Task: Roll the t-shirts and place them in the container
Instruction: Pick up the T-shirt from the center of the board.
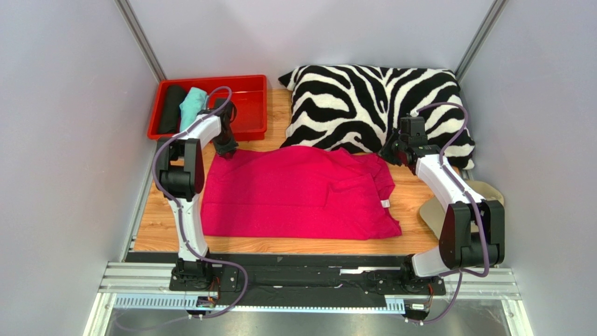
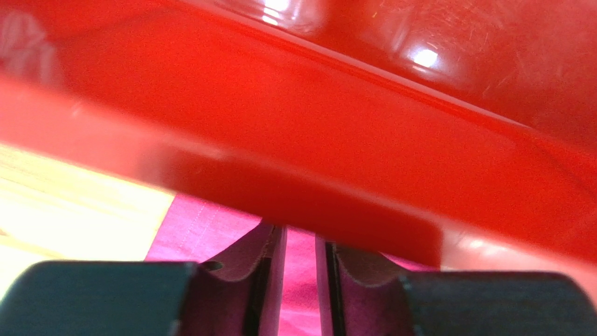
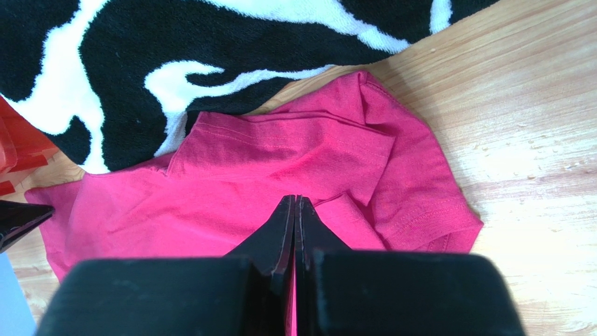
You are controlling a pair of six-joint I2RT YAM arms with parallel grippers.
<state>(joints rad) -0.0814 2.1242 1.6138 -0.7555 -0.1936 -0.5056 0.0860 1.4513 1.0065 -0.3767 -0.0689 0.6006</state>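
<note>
the hot-pink t-shirt [image 1: 294, 192] lies spread on the wooden table [image 1: 413, 203], its far edge touching the zebra pillow [image 1: 364, 98]. the right gripper [image 3: 295, 203] is shut and empty above the shirt near its sleeve. the left gripper [image 2: 300, 245] sits at the shirt's far-left corner beside the red tray [image 1: 249, 105], fingers narrowly parted; whether it pinches cloth cannot be told.

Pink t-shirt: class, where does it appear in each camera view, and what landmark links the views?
Top external: pink t-shirt spread mid-table.
Left wrist: strip at bottom, under tray wall.
Right wrist: fills the middle.
Landmark: red tray, top-left in top external, filling left wrist.
</note>
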